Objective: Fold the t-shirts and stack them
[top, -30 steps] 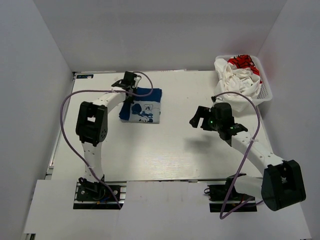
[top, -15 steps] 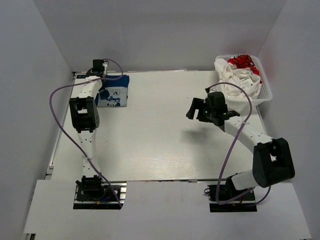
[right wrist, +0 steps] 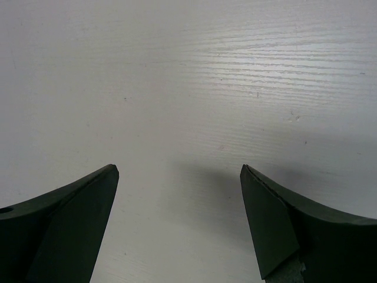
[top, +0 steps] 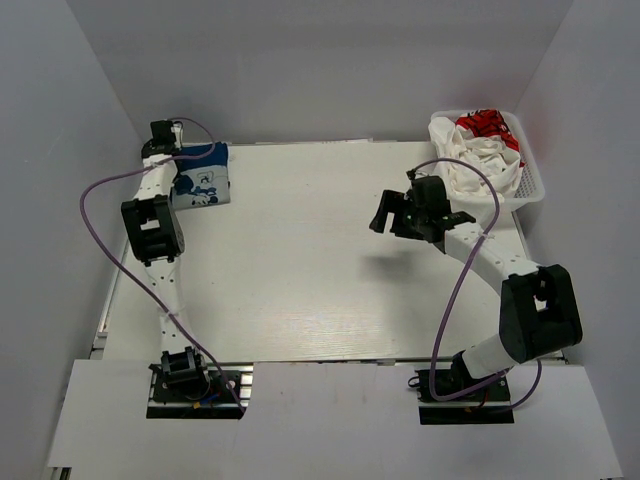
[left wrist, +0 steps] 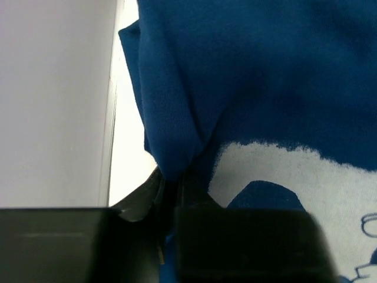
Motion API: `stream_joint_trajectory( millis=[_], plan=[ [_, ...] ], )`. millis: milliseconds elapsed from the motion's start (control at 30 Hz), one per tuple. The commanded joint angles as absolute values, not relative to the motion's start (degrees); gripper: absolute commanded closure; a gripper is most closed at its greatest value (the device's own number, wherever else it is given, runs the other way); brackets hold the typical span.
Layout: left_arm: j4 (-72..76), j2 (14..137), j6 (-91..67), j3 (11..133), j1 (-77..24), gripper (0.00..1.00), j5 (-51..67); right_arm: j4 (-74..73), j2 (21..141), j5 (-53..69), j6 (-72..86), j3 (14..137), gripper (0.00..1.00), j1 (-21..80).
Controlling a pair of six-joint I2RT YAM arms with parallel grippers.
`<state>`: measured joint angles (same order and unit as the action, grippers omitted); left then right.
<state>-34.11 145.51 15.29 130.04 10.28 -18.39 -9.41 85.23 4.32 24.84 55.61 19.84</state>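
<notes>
The folded blue t-shirt [top: 203, 180], with a white printed graphic facing up, lies at the table's far left corner. My left gripper [top: 176, 162] is shut on its left edge. In the left wrist view a bunched fold of the blue t-shirt [left wrist: 265, 71] is pinched between the jaws of the left gripper [left wrist: 172, 177]. The white t-shirt with red print [top: 475, 150] sits crumpled in the basket [top: 530, 192] at the far right. My right gripper [top: 386, 216] hovers open over bare table left of the basket. The right gripper [right wrist: 179, 171] has nothing between its fingers.
The left wall [left wrist: 53, 100] stands close beside the left gripper and the table's left edge. The white mesh basket stands against the right wall. Cables loop from both arms over the table.
My left arm has dragged the folded blue t-shirt from the back middle-left to the far left corner. My right arm has swung slightly back toward the basket, still open.
</notes>
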Motion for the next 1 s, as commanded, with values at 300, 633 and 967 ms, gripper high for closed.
stream_joint_trajectory(
  millis=[300, 633, 967],
  plan=[
    [-27.7, 143.1, 12.7, 134.5, 12.0, 0.0, -21.1, -9.6, 82.6, 5.0, 24.3, 56.1, 0.1, 20.0],
    [-33.9, 127.1, 1.4, 122.2, 10.5, 0.0, -1.3, -7.3, 78.1, 7.9, 25.6, 51.9, 0.1, 19.8],
    [-37.4, 129.1, 3.7, 113.4, 11.7, 0.0, 8.0, -5.2, 71.4, 4.7, 25.8, 47.8, 0.1, 19.6]
  ],
)
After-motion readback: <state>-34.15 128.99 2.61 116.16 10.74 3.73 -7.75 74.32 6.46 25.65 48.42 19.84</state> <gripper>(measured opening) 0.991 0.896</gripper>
